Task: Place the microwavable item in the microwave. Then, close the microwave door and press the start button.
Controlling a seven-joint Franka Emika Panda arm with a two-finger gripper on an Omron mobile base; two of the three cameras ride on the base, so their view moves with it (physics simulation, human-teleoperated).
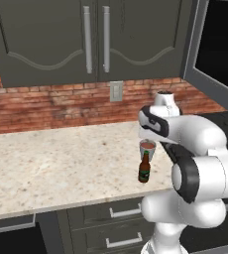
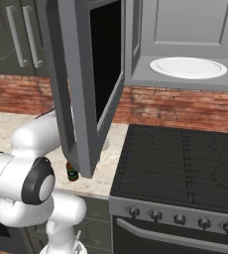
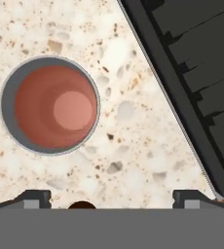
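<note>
Hand view: my claw points straight down at the speckled counter, its two fingertips set wide apart with nothing between them. The cup stands upright on the counter off to one side of the claw's line, its round rim and reddish-brown contents seen from directly above; it is not yet between my fingers, so I judge a sideways shift is needed before I can come down around it. The dark edge of the stove runs along the other side of this view. Left base view: the cup sits about midway between the counter's front and back edges, with the brown bottle just in front of it and close enough that my fingers could knock it on the way down. Right base view: the microwave hangs above the stove, its door swung fully open toward my side, presumably left so to let the cup pass; the white turntable plate lies bare inside, waiting for the cup. The open door hangs over the counter's end, so I judge the lift will have to go around its lower edge. Placing, closing and starting all remain undone.
</note>
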